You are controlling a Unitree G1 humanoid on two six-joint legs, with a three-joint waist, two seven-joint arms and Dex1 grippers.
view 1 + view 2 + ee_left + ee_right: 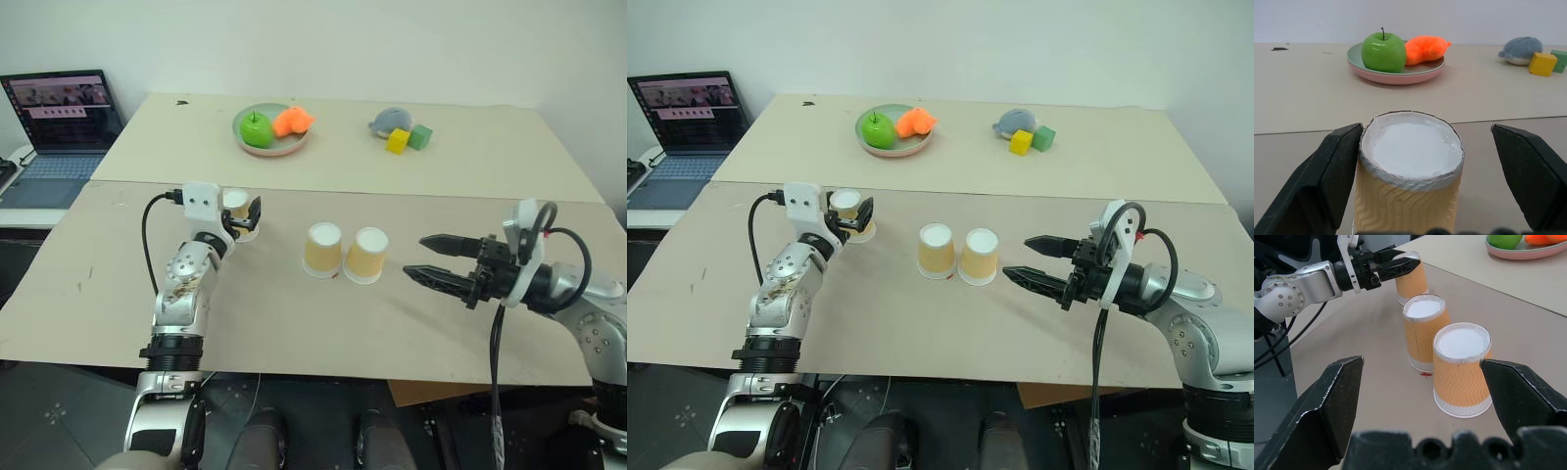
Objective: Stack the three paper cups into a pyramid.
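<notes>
Left eye view: a beige tabletop (294, 323) holds three tan-orange paper cups, all upside down with their white bases facing up. Two stand side by side and touching near the middle, the left middle cup (323, 250) and the right middle cup (367, 255). The third cup (236, 208) stands apart to their left, between the two black fingers of the left end effector (243, 217). In the left wrist view those fingers sit spread on either side of this cup, one finger (1327, 181) just beside its wall and the other well clear of it, so the cup is bracketed but not clamped.

The right end effector (431, 259) hovers to the right of the middle pair, pointing left toward them, its fingers wide apart and holding nothing.

On the far part of the tabletop sits a pink-rimmed plate (277, 149) carrying a green apple (257, 129) and an orange toy (292, 121). Further right lie a grey plush toy (390, 119), a yellow block (397, 141) and a green block (420, 136). An open laptop (59, 127) stands at the far left, off the tabletop.
</notes>
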